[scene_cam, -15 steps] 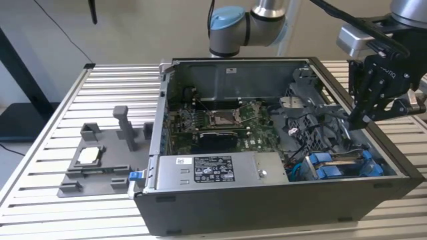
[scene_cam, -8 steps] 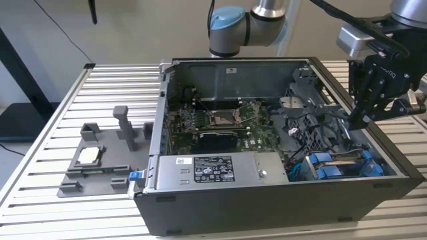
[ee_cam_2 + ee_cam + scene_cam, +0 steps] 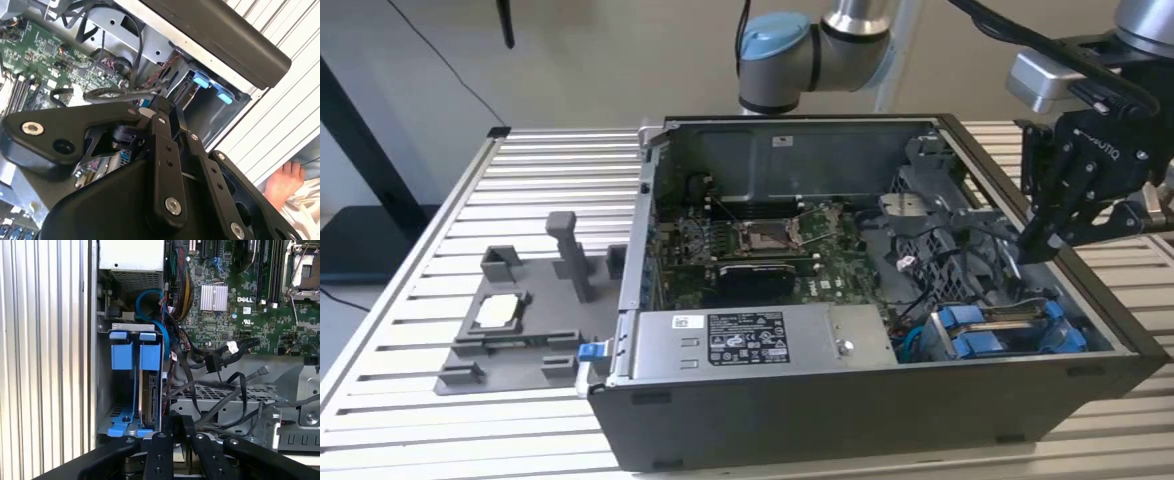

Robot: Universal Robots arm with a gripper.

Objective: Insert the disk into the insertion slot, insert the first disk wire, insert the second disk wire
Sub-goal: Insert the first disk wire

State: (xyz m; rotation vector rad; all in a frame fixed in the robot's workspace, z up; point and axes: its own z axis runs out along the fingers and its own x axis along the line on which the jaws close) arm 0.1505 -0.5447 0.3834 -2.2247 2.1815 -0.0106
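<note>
Seated: disk (image 3: pixel 149 396) edge-on in insertion slot (image 3: pixel 103 390), blue tabs at slot mouth. Slot sits in near corner of computer case (image 3: pixel 854 420), on the exterior view's right. First step looks done. Beside slot, black wires (image 3: pixel 215 362) lie loose, apparently unplugged: both wire steps not yet done. Above wires, gripper (image 3: pixel 1037 245) narrow, seemingly holding something thin. Case on slatted tabletop (image 3: pixel 440 430).

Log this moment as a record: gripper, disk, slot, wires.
gripper: hangs inside the computer case, beside the insertion slot
disk: on edge inside the insertion slot, in its blue carrier
insertion slot: holds the disk
wires: a black plug lies loose, apart from the disk; apparently not connected
</note>
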